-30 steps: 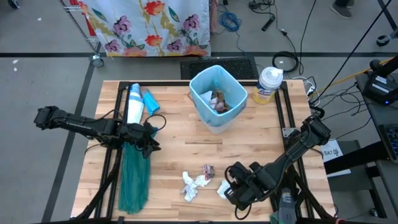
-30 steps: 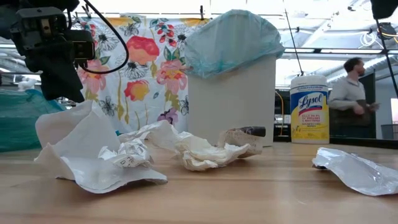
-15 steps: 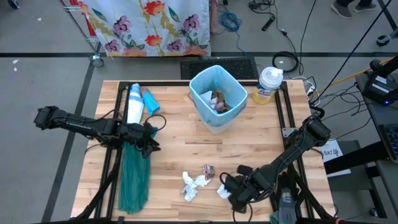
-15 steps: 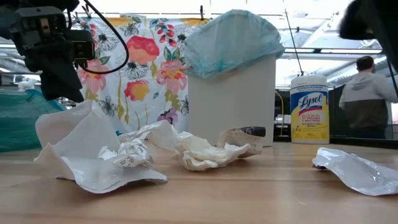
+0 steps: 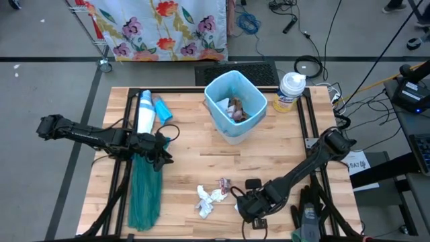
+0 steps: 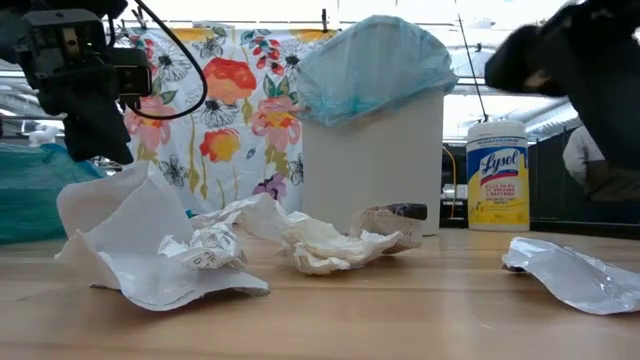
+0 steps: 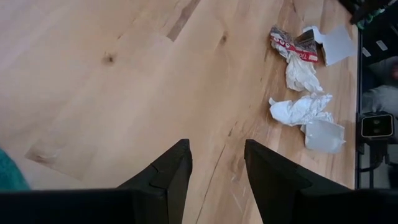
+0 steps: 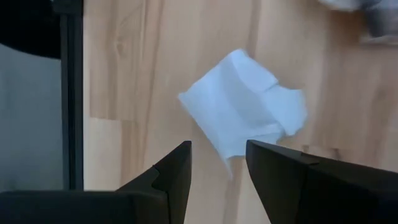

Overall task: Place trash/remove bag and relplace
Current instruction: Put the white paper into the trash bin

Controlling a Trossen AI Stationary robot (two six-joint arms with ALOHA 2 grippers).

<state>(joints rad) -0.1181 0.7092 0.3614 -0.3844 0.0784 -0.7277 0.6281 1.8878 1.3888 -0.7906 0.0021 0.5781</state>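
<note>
The trash lies near the table's near edge: crumpled white paper [image 5: 209, 199], a red-brown wrapper [image 5: 224, 183] and a flat white scrap [image 8: 245, 112]. More trash [image 5: 236, 109] sits inside the white bin [image 6: 375, 160], which is lined with the pale blue bag [image 5: 218, 101]. My right gripper [image 8: 217, 168] hangs open, pointing down just above the flat scrap [image 6: 570, 275], its fingers on either side of the scrap's near tip without touching. My left gripper [image 7: 217, 162] waits open above bare wood at the table's left [image 5: 161, 149].
A Lysol wipes tub [image 5: 291, 91] stands right of the bin. A white bottle [image 5: 144, 111] and a blue item [image 5: 163, 109] lie at the far left. A teal-green bag [image 5: 144, 191] lies at the table's left. Bare wood lies between bin and scraps.
My right gripper has come down toward the flat white scrap, shifting a little toward the table's left, and its wrist has rolled. In the low view its dark bulk has dropped into the picture's upper right. The trash has stayed where it was.
</note>
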